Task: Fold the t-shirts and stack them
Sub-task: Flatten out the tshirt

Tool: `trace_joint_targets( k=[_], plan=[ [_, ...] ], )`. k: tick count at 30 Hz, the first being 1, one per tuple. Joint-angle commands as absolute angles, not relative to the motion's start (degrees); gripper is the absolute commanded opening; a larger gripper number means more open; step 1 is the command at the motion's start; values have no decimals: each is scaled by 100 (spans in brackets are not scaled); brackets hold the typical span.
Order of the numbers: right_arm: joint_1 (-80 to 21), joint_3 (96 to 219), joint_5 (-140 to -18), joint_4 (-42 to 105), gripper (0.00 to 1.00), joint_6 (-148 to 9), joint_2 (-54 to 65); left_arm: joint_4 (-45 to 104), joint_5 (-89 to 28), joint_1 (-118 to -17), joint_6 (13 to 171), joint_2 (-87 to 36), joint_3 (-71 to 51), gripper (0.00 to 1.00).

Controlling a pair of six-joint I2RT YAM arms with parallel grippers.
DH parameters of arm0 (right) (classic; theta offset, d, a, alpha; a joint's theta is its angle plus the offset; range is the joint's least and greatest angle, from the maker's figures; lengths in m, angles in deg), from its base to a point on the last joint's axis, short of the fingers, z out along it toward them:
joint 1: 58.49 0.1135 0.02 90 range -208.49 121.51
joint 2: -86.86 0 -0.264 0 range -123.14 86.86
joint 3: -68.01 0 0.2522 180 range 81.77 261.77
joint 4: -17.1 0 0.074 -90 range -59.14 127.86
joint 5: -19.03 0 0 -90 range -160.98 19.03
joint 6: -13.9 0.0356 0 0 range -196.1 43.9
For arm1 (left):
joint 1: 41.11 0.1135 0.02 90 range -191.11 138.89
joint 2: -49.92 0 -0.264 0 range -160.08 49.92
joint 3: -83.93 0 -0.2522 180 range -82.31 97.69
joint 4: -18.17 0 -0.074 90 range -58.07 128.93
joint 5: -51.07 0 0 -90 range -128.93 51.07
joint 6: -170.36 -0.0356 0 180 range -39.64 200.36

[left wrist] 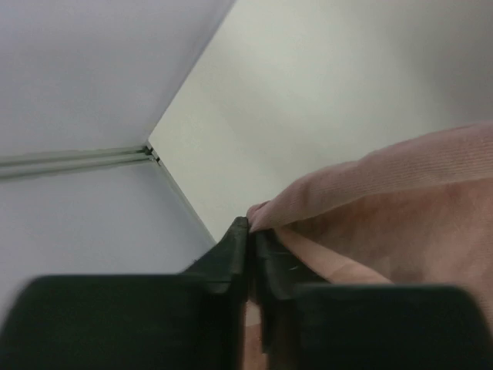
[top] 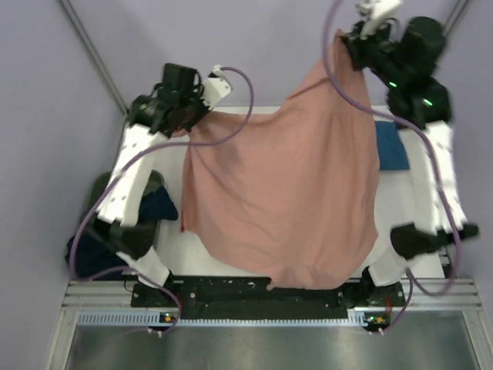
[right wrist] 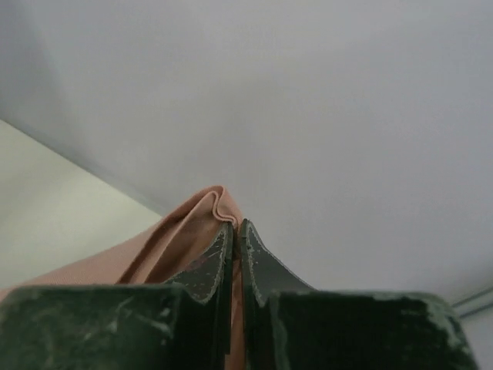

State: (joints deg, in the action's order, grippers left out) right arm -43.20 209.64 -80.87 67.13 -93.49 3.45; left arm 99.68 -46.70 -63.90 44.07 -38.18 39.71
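Note:
The salmon-pink t-shirt (top: 293, 185) hangs spread out above the white table (top: 223, 250), held up at two corners. My left gripper (top: 187, 126) is starting to open at its left corner; the left wrist view shows the pink cloth (left wrist: 385, 200) at my left gripper (left wrist: 250, 231). My right gripper (top: 348, 40) is raised high at the back and shut on the other corner; the right wrist view shows a pink fold (right wrist: 196, 223) at my right gripper (right wrist: 236, 230). A teal-blue t-shirt (top: 391, 146) lies folded on the table's right side. A dark navy t-shirt (top: 158, 204) lies in the bin at left.
A dark green bin (top: 96, 193) stands on the table's left side, under my left arm. The lavender walls close in behind and on both sides. The arm bases and a black rail (top: 262, 293) run along the near edge.

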Motion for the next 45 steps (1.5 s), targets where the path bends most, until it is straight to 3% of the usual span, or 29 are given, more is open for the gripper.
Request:
trace_joint_targets(
  k=[1,2,3,4,5,7,10,11,13,16,19,22,25,34,38,42,45],
  plan=[
    [-4539,21410,-7706,5787,0,-9553,-2119,8153,-5149,-6115,4239,-5594,3975,29],
    [-4539,21753,-7547,5567,1,-9535,-2759,7924,-5263,-6106,4274,-6182,4395,53],
    [-4539,22313,-7293,5512,20,-9491,-3418,7695,-5516,-6097,4274,-6692,4825,80],
    [-4539,22719,-7126,5503,45,-9413,-3877,7606,-5754,-6097,4222,-7272,5421,99],
    [-4565,22349,-6889,5129,58,-9342,-3917,7562,-6035,-6106,4135,-7747,5915,99],
    [-4557,21941,-6781,5255,68,-9149,-3830,7605,-6275,-6106,4046,-8103,6508,99],
    [-4539,21583,-6973,5897,84,-8832,-3392,7273,-5724,-6088,4142,-7212,4960,99],
    [-4496,21197,-7001,5951,98,-8806,-3111,7027,-5312,-6097,4116,-6746,4248,99],
    [-4338,20241,-6826,5978,98,-8884,-2304,6754,-4583,-6115,3924,-5788,2789,99],
    [-4188,18729,-6536,5986,97,-8631,-1214,6874,-3921,-6124,3512,-4644,1388,93],
    [-4161,17191,-6631,6117,91,-7912,-53,7480,-3560,-6106,2923,-3922,333,67],
    [-4152,15819,-6798,6548,82,-7085,625,8218,-3454,-6124,2658,-3456,-520,58],
    [-4056,14711,-6834,6715,73,-6469,1152,8729,-3541,-6176,2815,-3297,-1075,57],
    [-3467,11942,-7035,6445,64,-4914,1892,8546,-3384,-6264,3527,-2673,-2482,64],
    [-3441,11140,-7895,5532,33,-4578,1726,8449,-3182,-6273,3501,-2435,-2816,66],
    [-3519,11200,-7661,5405,0,-4762,1760,8134,-3207,-6282,3221,-2321,-3097,66],
    [-3870,11481,-7467,5835,0,-5008,2303,7387,-3602,-6273,3123,-2241,-3326,62]
  ],
)
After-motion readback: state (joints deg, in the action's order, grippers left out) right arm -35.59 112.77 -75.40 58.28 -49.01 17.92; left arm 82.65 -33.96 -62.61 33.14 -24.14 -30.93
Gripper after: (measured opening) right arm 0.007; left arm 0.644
